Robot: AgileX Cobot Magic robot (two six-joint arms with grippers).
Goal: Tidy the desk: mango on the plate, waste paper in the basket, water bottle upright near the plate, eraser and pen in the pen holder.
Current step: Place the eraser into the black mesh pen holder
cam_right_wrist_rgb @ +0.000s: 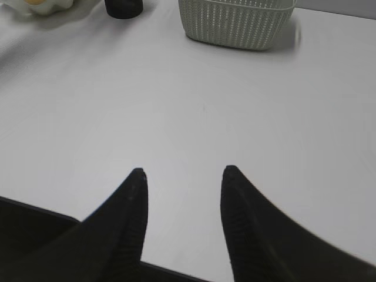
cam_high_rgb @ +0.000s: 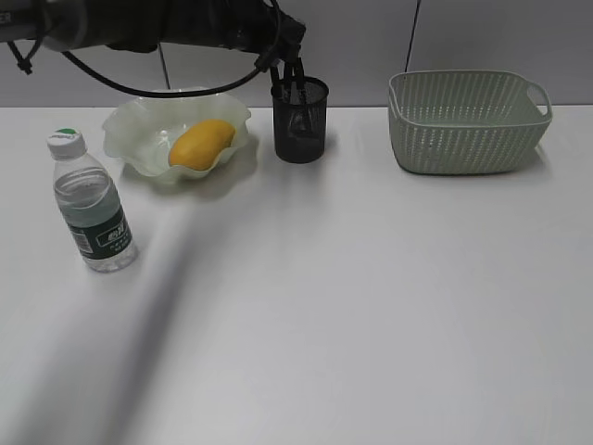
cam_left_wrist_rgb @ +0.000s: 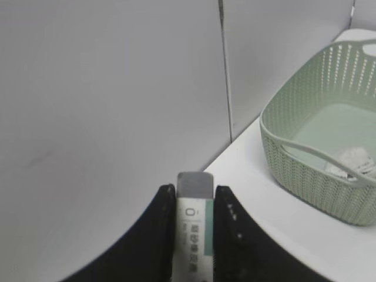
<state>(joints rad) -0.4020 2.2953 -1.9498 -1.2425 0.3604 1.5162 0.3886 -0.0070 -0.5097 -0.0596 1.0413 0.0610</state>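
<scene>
The yellow-orange mango (cam_high_rgb: 200,144) lies on the pale green ruffled plate (cam_high_rgb: 130,130) at the back left. The water bottle (cam_high_rgb: 90,204) stands upright in front of the plate's left side. My left gripper (cam_high_rgb: 292,72) hangs right above the black mesh pen holder (cam_high_rgb: 300,120) and is shut on the eraser (cam_left_wrist_rgb: 194,217), a white block with a grey tip. The pale green basket (cam_high_rgb: 468,120) stands at the back right, and the waste paper (cam_left_wrist_rgb: 358,161) lies inside it. My right gripper (cam_right_wrist_rgb: 182,176) is open and empty above bare table. Dark pens stand in the pen holder.
A grey wall runs close behind the plate, pen holder and basket. The left arm reaches in from the upper left above the plate. In the right wrist view the basket (cam_right_wrist_rgb: 235,20) and pen holder (cam_right_wrist_rgb: 123,7) lie far ahead.
</scene>
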